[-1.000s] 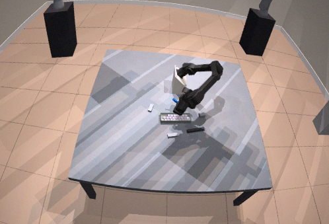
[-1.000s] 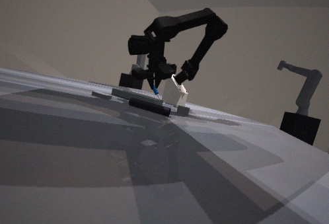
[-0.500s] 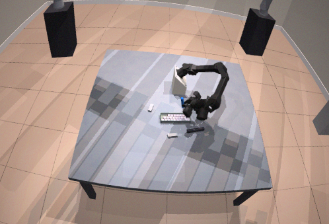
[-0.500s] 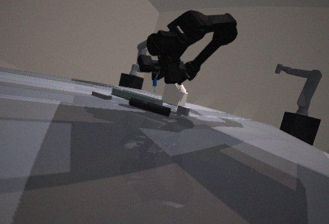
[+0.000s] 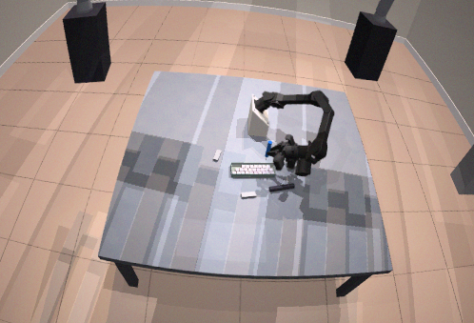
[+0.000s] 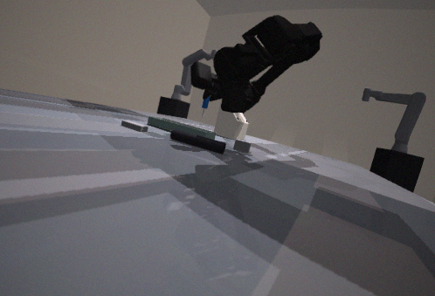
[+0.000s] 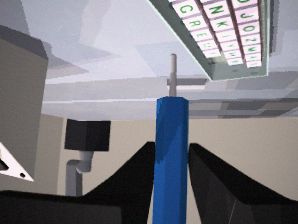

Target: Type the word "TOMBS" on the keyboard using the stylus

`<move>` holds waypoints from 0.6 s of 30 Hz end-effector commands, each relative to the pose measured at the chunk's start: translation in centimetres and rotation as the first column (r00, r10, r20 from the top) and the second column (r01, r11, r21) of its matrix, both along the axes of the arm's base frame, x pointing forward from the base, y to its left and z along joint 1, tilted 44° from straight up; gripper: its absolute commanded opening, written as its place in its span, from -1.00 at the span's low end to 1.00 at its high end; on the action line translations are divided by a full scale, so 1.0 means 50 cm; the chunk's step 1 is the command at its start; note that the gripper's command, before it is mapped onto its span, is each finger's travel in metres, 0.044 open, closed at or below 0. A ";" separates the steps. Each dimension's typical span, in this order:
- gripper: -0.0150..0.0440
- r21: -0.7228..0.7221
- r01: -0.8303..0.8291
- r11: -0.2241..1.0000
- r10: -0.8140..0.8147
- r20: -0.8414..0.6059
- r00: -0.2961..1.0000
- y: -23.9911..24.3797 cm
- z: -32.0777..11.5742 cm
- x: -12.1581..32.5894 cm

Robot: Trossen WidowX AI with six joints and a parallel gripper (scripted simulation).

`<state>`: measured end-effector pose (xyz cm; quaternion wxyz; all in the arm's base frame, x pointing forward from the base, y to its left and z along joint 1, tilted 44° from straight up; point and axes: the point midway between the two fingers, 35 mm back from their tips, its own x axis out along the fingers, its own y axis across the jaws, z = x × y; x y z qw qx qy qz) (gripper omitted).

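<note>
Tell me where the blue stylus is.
The blue stylus is clamped in the gripper, raised off the table, just beyond the keyboard in the top view.

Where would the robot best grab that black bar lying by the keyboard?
Probably around the middle of the black bar, coming from above, fingers across its narrow width: it lies flat, long and slim, though the keyboard sits close along one side.
</note>
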<state>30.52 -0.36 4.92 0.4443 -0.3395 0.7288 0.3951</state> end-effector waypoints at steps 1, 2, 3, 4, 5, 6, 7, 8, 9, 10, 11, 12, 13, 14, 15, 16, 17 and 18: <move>-0.49 -0.005 -0.001 1.000 0.001 0.001 1.000 0.025 -0.025 0.005; -0.49 -0.005 -0.001 1.000 0.001 0.000 1.000 0.033 -0.033 0.006; -0.49 -0.005 -0.001 1.000 0.001 0.000 1.000 0.038 -0.039 0.006; -0.49 -0.005 -0.001 1.000 0.001 0.000 1.000 0.040 -0.041 0.006; -0.49 -0.005 -0.001 1.000 0.001 0.000 1.000 0.040 -0.041 0.006; -0.49 -0.005 -0.001 1.000 0.001 0.000 1.000 0.040 -0.041 0.006; -0.49 -0.005 -0.001 1.000 0.001 0.000 1.000 0.040 -0.041 0.006; -0.49 -0.005 -0.001 1.000 0.001 0.000 1.000 0.040 -0.041 0.006; -0.49 -0.005 -0.001 1.000 0.001 0.000 1.000 0.040 -0.041 0.006; -0.49 -0.005 -0.001 1.000 0.001 0.000 1.000 0.040 -0.041 0.006; -0.49 -0.005 -0.001 1.000 0.001 0.000 1.000 0.040 -0.041 0.006; -0.49 -0.005 -0.001 1.000 0.001 0.000 1.000 0.040 -0.041 0.006; -0.49 -0.005 -0.001 1.000 0.001 0.000 1.000 0.040 -0.041 0.006; -0.49 -0.005 -0.001 1.000 0.001 0.000 1.000 0.040 -0.041 0.006; -0.49 -0.005 -0.001 1.000 0.001 0.000 1.000 0.040 -0.041 0.006; -0.49 -0.005 -0.001 1.000 0.001 0.000 1.000 0.040 -0.041 0.006; -0.49 -0.005 -0.001 1.000 0.001 0.000 1.000 0.040 -0.041 0.006; -0.49 -0.005 -0.001 1.000 0.001 0.000 1.000 0.040 -0.041 0.006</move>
